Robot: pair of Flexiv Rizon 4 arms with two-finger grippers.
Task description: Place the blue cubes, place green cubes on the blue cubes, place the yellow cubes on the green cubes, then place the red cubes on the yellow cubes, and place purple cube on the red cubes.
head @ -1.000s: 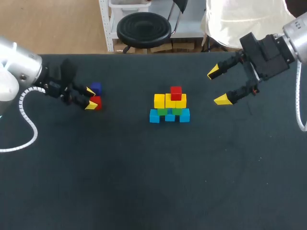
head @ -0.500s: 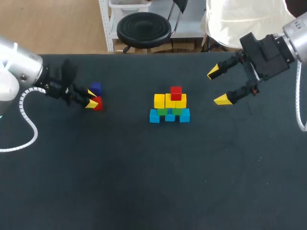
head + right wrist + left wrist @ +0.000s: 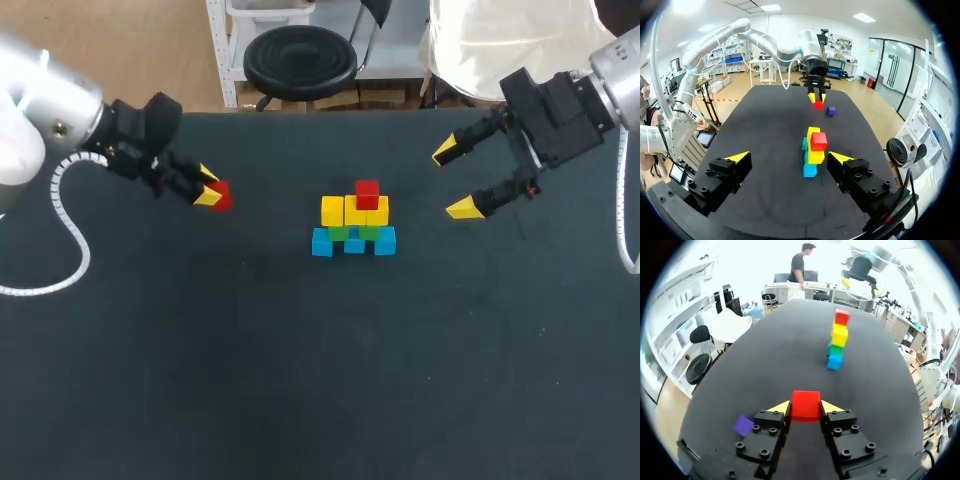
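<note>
so the stack [image 3: 354, 222] sits mid-table, short one red. our right gripper [image 3: 462, 178] hangs wide open beside it, and our left gripper [image 3: 208, 187], clamped on the red cube [image 3: 222, 196], now lifts it off the table toward the stack, leaving the purple cube [image 3: 743, 425] behind.

Purple cube [image 3: 743, 425] behind left gripper [image 3: 209, 188], head view

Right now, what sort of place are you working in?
Probably a robotics lab workbench: a dark-topped table, my left arm holding a red cube, my right arm over it, and a part-built stack of coloured cubes at its middle.
</note>
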